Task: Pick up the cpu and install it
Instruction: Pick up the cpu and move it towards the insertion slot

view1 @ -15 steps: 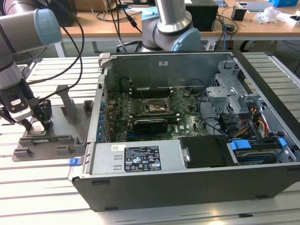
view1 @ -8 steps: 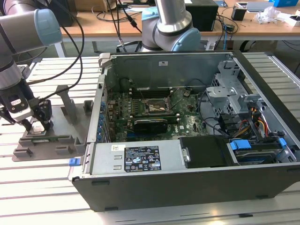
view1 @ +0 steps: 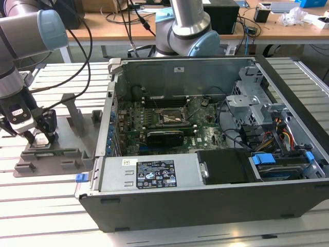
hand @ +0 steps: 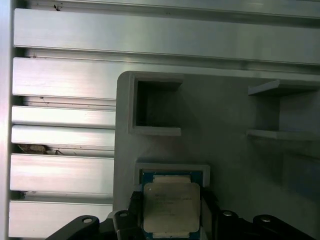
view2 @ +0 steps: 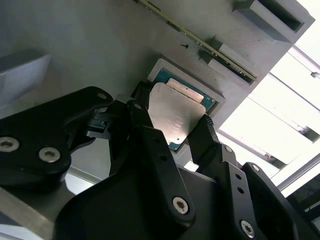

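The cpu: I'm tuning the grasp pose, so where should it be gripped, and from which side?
Probably by two opposite thin edges, straight down from above. The cpu lies flat, lid up, in a recessed pocket of the grey tray, so its faces cannot be pinched and the rim blocks sideways approach.

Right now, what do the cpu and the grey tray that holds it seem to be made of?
The cpu: its lid looks like metal, silver-grey with a soft sheen; the rim around the lid looks like green circuit board. The tray: probably plastic, matte and uniformly grey with no reflections, though painted metal cannot be excluded.
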Robot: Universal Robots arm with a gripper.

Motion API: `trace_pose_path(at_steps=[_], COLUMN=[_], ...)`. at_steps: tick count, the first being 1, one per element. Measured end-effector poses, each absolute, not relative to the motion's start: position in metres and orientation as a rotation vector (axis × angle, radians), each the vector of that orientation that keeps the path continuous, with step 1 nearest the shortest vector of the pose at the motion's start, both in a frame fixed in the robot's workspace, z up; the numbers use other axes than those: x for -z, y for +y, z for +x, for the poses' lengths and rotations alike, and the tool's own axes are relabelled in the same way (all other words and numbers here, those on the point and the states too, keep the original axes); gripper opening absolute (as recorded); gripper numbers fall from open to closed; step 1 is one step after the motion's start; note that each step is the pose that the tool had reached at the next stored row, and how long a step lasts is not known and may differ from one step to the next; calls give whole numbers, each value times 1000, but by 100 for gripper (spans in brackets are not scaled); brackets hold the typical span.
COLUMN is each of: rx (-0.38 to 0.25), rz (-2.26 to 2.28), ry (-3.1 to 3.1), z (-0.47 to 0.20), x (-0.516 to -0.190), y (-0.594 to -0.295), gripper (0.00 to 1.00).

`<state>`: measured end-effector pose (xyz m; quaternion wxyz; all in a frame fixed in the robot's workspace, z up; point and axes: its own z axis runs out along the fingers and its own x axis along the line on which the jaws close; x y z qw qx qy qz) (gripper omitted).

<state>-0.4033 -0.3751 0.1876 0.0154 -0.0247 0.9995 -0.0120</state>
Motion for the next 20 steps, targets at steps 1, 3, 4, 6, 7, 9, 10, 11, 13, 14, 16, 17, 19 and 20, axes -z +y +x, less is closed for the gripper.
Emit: trace_pose_path(at_steps=[1, 3, 4, 6, 7, 9, 10, 11, 13, 14, 16, 17, 19, 20], rx=[38, 38, 38, 38, 38, 38, 38, 38, 38, 38, 38, 38, 38, 39], rz=[-77, -77, -77, -77, -77, -77, -77, -77, -77, -77, -77, -77, -77, -77], ry=[3110, 3111, 3111, 3111, 3111, 3111, 3111, 3112, 3111, 3111, 3111, 3111, 3111, 3111], z=[-403, -403, -403, -403, -403, -403, -403, -403, -403, -403, -403, -403, -403, -403], x=[-190, -196, -198, -204, -206, -213, -218, -220, -226, -229, -235, -237, -242, -244], y=[-375, -375, -375, -375, -375, -375, -375, -375, -375, -375, -375, -375, -375, -375], gripper=[55, 55, 55, 55, 55, 55, 55, 55, 55, 55, 55, 55, 55, 55])
